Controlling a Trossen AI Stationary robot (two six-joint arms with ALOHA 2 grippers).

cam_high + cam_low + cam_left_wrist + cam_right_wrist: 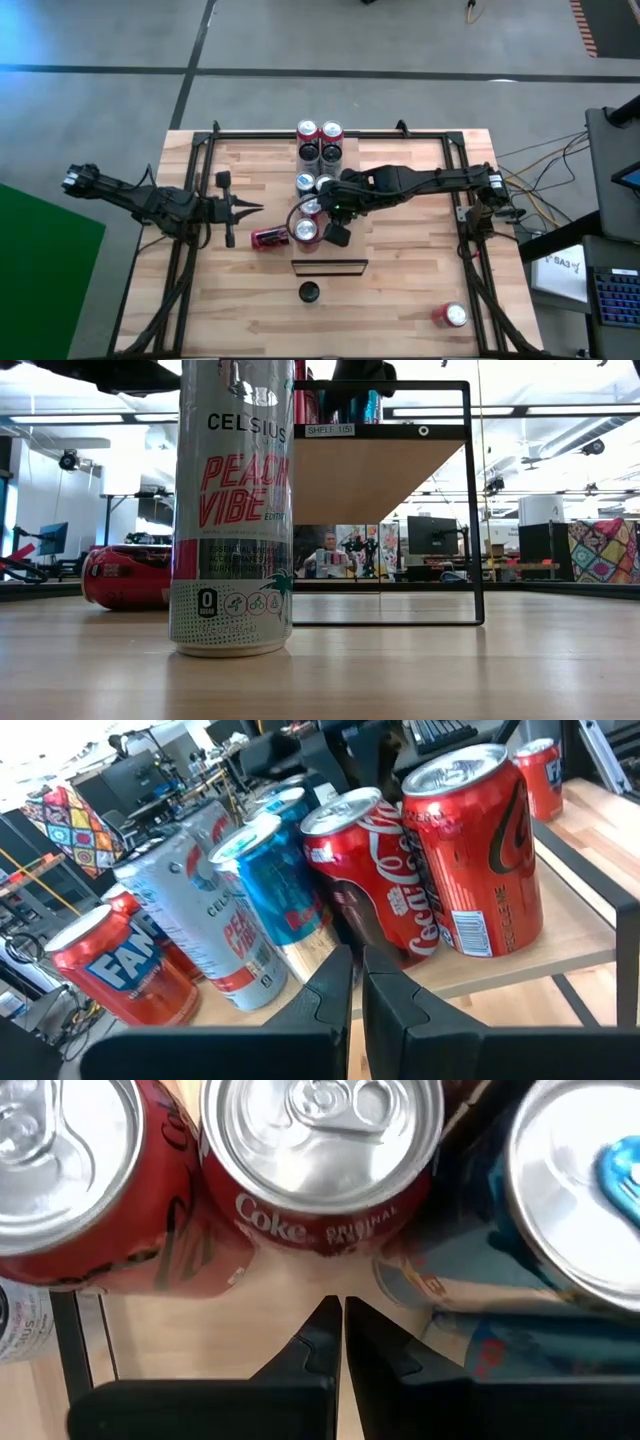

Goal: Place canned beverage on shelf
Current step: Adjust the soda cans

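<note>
R gripper [338, 1308] is shut, empty, over the shelf [290, 1295] beside a Coke can [322, 1150] already on it. I judge placement done; next I retract. L gripper [255, 209] closed, waiting left.

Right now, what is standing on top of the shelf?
On the shelf stand two red Coca-Cola cans and a blue can. More cans stand behind them.

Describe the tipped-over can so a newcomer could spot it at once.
On the wooden table, look beside the raised shelf, on the left arm's side. The red can there lies on its side; every other can stands upright.
</note>
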